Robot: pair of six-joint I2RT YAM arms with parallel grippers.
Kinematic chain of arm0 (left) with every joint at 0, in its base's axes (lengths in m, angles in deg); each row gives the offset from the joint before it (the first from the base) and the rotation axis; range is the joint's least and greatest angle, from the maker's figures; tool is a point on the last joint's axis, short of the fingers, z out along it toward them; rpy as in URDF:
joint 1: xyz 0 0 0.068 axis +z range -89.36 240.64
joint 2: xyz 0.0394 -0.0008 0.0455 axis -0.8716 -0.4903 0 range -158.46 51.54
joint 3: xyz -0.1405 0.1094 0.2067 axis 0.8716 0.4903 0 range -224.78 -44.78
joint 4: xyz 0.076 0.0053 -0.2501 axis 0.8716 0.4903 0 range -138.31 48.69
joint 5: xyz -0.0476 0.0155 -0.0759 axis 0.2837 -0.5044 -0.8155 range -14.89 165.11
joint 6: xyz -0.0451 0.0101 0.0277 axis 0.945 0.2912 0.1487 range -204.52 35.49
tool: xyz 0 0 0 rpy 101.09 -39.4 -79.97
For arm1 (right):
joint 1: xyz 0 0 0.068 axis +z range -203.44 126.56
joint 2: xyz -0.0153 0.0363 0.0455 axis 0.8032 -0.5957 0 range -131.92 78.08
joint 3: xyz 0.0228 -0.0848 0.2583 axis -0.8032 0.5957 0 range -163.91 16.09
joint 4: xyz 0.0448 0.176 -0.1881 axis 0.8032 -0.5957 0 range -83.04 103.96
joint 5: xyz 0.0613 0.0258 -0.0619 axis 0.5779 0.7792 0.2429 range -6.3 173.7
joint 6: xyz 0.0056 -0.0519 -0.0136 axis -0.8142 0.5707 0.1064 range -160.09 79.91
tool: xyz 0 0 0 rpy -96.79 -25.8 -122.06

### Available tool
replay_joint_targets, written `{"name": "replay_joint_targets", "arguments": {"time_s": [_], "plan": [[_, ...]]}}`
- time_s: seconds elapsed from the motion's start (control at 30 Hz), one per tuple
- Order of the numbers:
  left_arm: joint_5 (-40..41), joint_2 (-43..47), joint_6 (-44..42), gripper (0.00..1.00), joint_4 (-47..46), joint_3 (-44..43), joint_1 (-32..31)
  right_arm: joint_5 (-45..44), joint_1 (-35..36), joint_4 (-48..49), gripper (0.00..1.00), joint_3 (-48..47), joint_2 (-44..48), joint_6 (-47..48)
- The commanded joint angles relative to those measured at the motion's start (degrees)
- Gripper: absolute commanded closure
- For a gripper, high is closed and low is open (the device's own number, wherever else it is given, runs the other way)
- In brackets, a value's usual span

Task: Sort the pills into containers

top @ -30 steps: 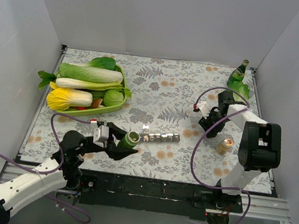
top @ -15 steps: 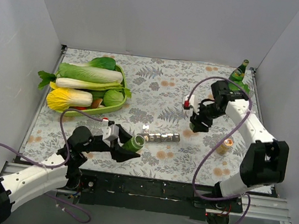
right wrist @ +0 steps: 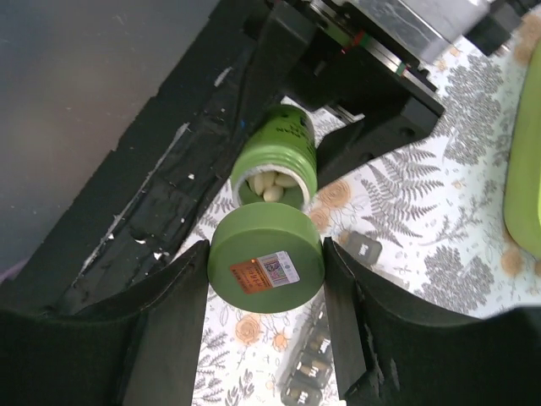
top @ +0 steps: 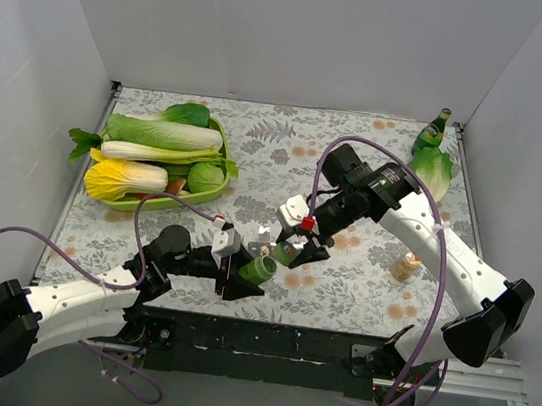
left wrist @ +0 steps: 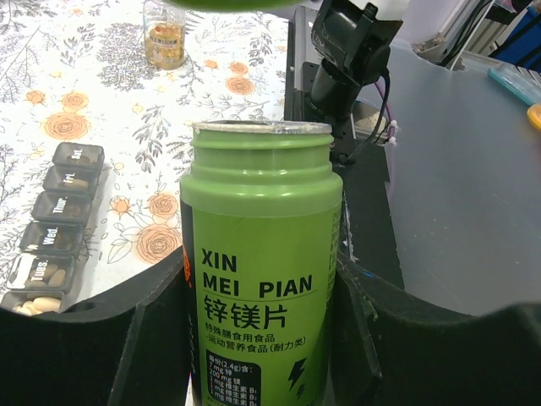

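Observation:
My left gripper (top: 243,278) is shut on a green pill bottle (left wrist: 258,254), held just above the table's near edge. The bottle's mouth is open, and white pills (right wrist: 272,185) show inside it in the right wrist view. My right gripper (top: 300,248) is shut on the bottle's green round cap (right wrist: 266,266), held just off the bottle's mouth. The grey strip of lidded compartments (left wrist: 55,228) lies on the table beside the bottle, with pills in several cells. It also shows in the right wrist view (right wrist: 325,364). In the top view my right gripper mostly hides it.
A green tray (top: 218,135) of cabbages sits at the back left. A tall green glass bottle (top: 433,130) and a lettuce (top: 433,170) stand at the back right. A small glass jar (top: 406,265) stands to the right of the strip.
My right arm has swung left from the far right side to the pill bottle and now holds the cap. My left gripper has moved right with the bottle.

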Motion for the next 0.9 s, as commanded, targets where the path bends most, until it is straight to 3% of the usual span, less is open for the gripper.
{"name": "replay_joint_targets", "arguments": {"time_s": [0.0, 0.5, 0.87], "plan": [[1.6, -0.5, 0.0, 1.00, -4.0, -2.7, -0.9, 3.6, 2.5, 0.0, 0.75, -1.0, -0.8, -2.3], [3.1, -3.5, 0.7, 1.00, -7.4, -4.4, -2.2, 2.7, 4.1, 5.4, 0.75, 1.4, -2.5, -7.8], [9.5, -1.2, 4.8, 1.00, -13.0, -3.1, -2.2, -0.1, 5.2, 7.0, 0.74, 3.7, -1.9, -9.5]]}}
